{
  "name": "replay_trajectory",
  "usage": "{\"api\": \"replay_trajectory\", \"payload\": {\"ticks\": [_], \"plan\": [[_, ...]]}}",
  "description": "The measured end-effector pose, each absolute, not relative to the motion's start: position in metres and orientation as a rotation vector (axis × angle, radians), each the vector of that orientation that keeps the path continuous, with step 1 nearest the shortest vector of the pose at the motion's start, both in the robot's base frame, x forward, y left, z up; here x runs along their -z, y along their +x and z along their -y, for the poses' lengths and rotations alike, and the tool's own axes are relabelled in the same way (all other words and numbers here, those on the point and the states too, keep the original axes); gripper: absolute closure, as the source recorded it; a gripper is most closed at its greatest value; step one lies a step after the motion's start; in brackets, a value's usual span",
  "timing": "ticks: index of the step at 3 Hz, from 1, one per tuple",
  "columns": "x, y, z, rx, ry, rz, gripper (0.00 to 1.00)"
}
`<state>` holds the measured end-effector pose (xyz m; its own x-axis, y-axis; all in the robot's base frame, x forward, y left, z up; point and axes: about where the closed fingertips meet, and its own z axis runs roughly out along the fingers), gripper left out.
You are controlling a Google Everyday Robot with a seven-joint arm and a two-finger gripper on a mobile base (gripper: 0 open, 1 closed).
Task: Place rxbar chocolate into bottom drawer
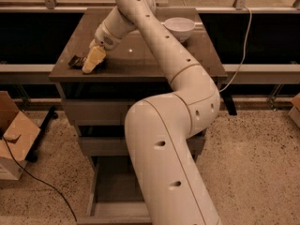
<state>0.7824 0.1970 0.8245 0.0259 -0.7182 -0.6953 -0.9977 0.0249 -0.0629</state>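
Observation:
The rxbar chocolate (76, 61) is a small dark bar lying near the front left corner of the cabinet top (140, 55). My gripper (93, 60) reaches down onto the cabinet top over the middle of the bar, touching or nearly touching it. The bottom drawer (110, 191) is pulled open at the foot of the cabinet; its grey floor shows on the left, and my arm hides its right side.
A white bowl (179, 28) stands at the back right of the cabinet top. The two upper drawers (93, 111) are closed. A cardboard box (14, 139) and a black cable (42, 182) lie on the floor at left. A white cable (241, 46) hangs at right.

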Motion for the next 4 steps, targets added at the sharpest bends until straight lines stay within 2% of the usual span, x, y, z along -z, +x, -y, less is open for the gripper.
{"api": "replay_trajectory", "payload": {"ticks": [3,4], "plan": [[-0.842,0.767,-0.206,-0.612,-1.788,-1.721,0.96],[-0.865,0.753,-0.207,-0.576,-1.811,-1.686,1.0]]}}
